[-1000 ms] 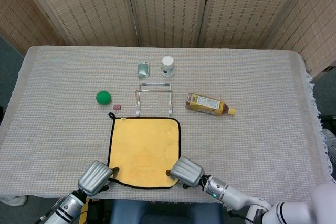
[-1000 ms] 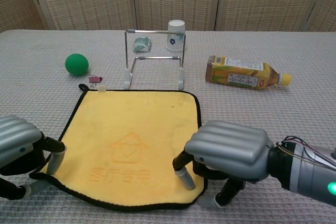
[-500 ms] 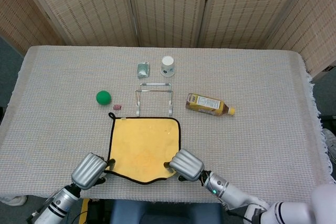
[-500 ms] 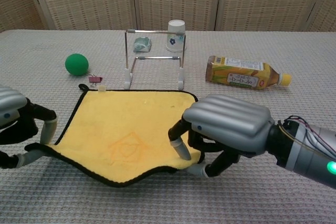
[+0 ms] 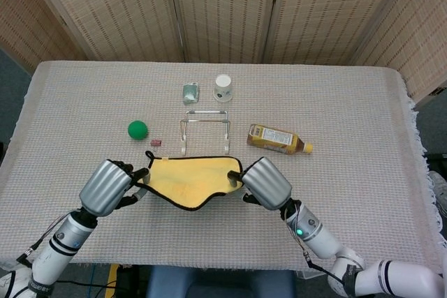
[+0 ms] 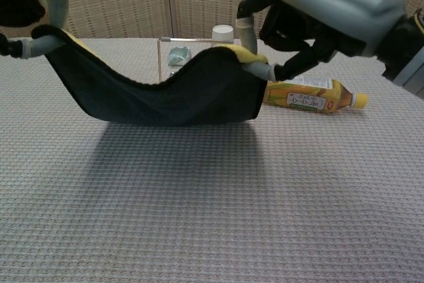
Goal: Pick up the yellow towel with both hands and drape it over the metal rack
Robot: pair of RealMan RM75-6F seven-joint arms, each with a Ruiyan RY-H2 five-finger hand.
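Now that the yellow black-edged towel (image 5: 187, 179) has come up off the table (image 5: 349, 172), left robot hand (image 5: 106, 186) and right robot hand (image 5: 264, 182) each grasping a corner, the bent-wire metal rack (image 5: 205, 129) is next.

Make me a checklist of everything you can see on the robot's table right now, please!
Surface: table covered in a woven grey cloth.
Job's things: yellow towel lifted off the table, sagging between both hands; metal rack upright just behind it.
Clutter: green ball, small pink clip, white paper cup, small crumpled packet, tea bottle lying on its side.
Hands: left hand grips the towel's left corner; right hand grips its right corner.
Cables: thin wires along the right forearm.
Surroundings: woven folding screens behind the table.
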